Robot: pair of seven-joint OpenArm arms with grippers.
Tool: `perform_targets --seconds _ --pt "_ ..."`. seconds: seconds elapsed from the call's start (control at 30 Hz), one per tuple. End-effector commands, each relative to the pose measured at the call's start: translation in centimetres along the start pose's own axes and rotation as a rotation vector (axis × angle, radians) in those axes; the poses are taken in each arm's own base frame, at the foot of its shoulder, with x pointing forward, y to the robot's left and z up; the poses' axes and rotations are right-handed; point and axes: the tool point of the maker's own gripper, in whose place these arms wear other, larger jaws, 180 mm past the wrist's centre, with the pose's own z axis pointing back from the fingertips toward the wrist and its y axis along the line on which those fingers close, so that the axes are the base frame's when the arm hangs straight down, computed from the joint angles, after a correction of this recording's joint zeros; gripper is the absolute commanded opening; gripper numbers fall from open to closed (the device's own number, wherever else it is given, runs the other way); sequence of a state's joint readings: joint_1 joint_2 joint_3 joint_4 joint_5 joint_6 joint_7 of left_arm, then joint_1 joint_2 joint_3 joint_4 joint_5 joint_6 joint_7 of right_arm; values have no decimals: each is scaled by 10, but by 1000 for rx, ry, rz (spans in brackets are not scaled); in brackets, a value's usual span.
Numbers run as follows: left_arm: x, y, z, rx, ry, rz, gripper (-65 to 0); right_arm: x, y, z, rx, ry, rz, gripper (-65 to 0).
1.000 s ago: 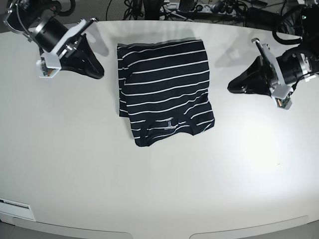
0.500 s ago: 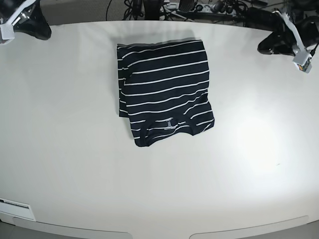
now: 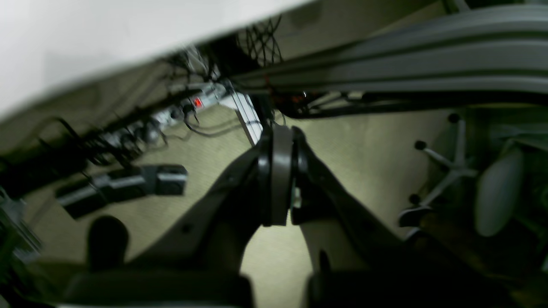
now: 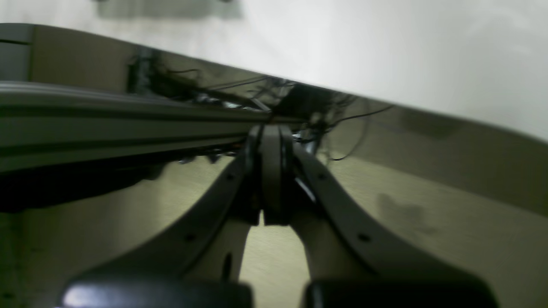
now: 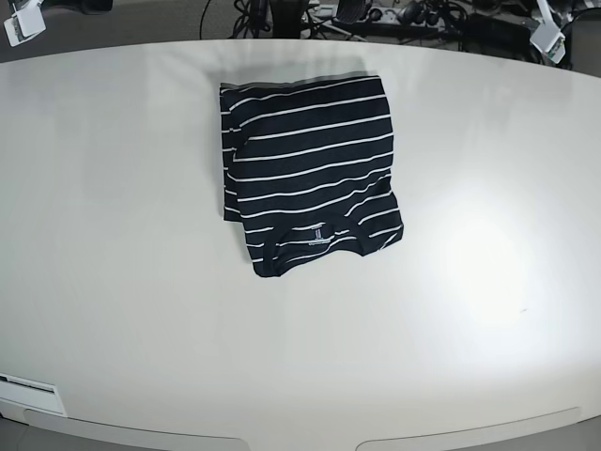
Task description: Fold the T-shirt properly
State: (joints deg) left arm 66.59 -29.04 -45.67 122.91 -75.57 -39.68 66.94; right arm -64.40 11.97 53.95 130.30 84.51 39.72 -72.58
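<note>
The T-shirt (image 5: 310, 169), dark navy with thin white stripes, lies folded into a compact rectangle on the far middle of the white table (image 5: 300, 357). Its small white neck label (image 5: 319, 232) shows near the front edge. My left gripper (image 3: 277, 141) is shut and empty, off the table's edge over the floor. My right gripper (image 4: 269, 137) is shut and empty, also past the table's edge. In the base view only white brackets of the arms show, at the top right corner (image 5: 548, 38) and the top left corner (image 5: 23, 21). The shirt is out of both wrist views.
Cables and a power strip (image 5: 394, 14) lie behind the table's far edge. The left wrist view shows a power strip (image 3: 201, 98) and an office chair base (image 3: 449, 171) on the floor. A white sticker (image 5: 28, 387) sits at the table's front left.
Both arms have drawn back from beside the shirt to the far corners and almost left the base view. The shirt has not moved.
</note>
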Motion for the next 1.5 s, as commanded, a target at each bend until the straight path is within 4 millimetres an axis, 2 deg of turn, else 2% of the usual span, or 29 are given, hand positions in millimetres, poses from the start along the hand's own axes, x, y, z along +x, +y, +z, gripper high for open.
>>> perform_targets --seconds 0.0,0.2,0.43,0.57,0.8,0.97,1.07,1.17,1.27,1.37,1.47 --pt "0 -6 2 -14 -6 3 -650 -10 -1 2 14 27 -28 -650" --pt "-26 -8 -6 -13 37 77 -650 -60 -20 -22 44 110 -208 -650" --pt "-88 12 -48 15 152 168 -650 -119 -51 -55 -13 276 -170 -650" --pt "-120 42 -82 79 205 253 -650 -148 -59 -80 -19 345 -121 -650" --pt "-146 115 -137 217 201 355 -650 -186 -86 -137 -64 399 -57 -650" --pt "-170 143 -174 278 198 330 -650 -211 -109 -177 -134 465 -10 -650" --pt "-181 158 -194 373 199 283 -650 -221 -132 -195 -230 478 34 -650" --pt "-179 165 -216 443 193 234 -650 -228 -144 -211 -259 493 85 -650" --pt "-163 159 -242 458 145 239 -650 -231 -145 -229 -241 508 135 -650" --pt "-145 147 -270 463 115 249 -650 -228 -143 -247 -267 526 151 -650" --pt "-131 123 -296 411 103 229 -650 -222 -126 -269 -256 510 152 -650"
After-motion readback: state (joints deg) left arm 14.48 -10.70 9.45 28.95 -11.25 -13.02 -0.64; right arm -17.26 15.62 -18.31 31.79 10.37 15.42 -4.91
